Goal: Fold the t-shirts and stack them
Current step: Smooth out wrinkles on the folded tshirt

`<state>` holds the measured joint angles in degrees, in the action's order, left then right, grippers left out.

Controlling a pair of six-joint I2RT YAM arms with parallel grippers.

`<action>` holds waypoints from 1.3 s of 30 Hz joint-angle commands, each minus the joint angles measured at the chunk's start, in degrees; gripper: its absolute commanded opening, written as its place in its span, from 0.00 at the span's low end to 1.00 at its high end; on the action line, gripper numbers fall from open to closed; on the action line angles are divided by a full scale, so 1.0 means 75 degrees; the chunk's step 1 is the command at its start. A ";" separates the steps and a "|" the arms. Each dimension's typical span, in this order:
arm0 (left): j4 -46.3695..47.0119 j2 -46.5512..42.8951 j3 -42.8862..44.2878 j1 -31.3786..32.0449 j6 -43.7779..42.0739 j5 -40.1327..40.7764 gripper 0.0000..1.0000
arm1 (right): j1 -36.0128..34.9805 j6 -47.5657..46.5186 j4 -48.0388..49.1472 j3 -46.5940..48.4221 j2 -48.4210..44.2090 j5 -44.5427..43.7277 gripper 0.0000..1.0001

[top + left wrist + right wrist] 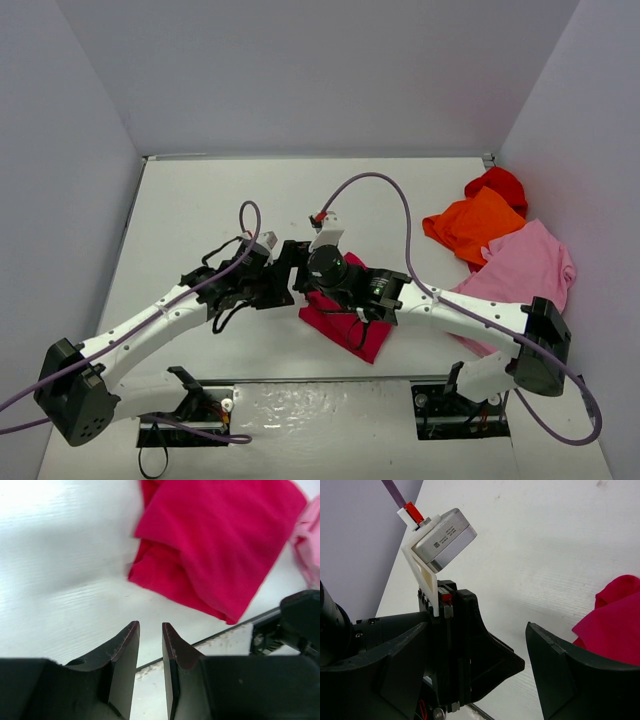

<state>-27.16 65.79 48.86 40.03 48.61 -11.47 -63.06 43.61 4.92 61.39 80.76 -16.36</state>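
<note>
The crimson-magenta t-shirt (345, 322) lies folded near the table's front edge, partly under my right arm. It fills the top of the left wrist view (220, 540), and a corner of it shows in the right wrist view (615, 620). The orange t-shirt (475, 225), the red t-shirt (497, 185) and the light pink t-shirt (525, 265) lie bunched at the right. My left gripper (288, 290) (150, 626) hovers just left of the crimson shirt, its jaws narrowly apart and empty. My right gripper (296, 257) (477, 625) is wide open and empty, facing the left gripper's body.
The two wrists are very close together at the table's middle. Purple cables (385, 190) loop above both arms. The table's front edge (220, 636) runs close behind the left fingers. Grey walls close in the back and both sides.
</note>
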 commanded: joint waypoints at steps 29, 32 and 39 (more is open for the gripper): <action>-0.3180 -0.3849 0.2193 -0.0498 0.0600 0.3531 0.31 | 0.2066 0.0421 -0.1862 -0.3277 -0.1977 0.0933 0.70; -0.4220 -0.3447 0.2750 -0.0505 0.0245 0.3946 0.31 | 0.2084 0.0430 -0.1858 -0.3144 -0.1982 0.0780 0.70; -0.3996 -0.2720 0.2484 -0.0522 -0.0041 0.2998 0.32 | 0.2112 -0.0072 -0.1891 -0.2599 -0.1516 0.0756 0.70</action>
<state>-55.52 38.95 71.65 36.07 49.99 14.77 -46.96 46.21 -8.82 36.86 67.37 -8.12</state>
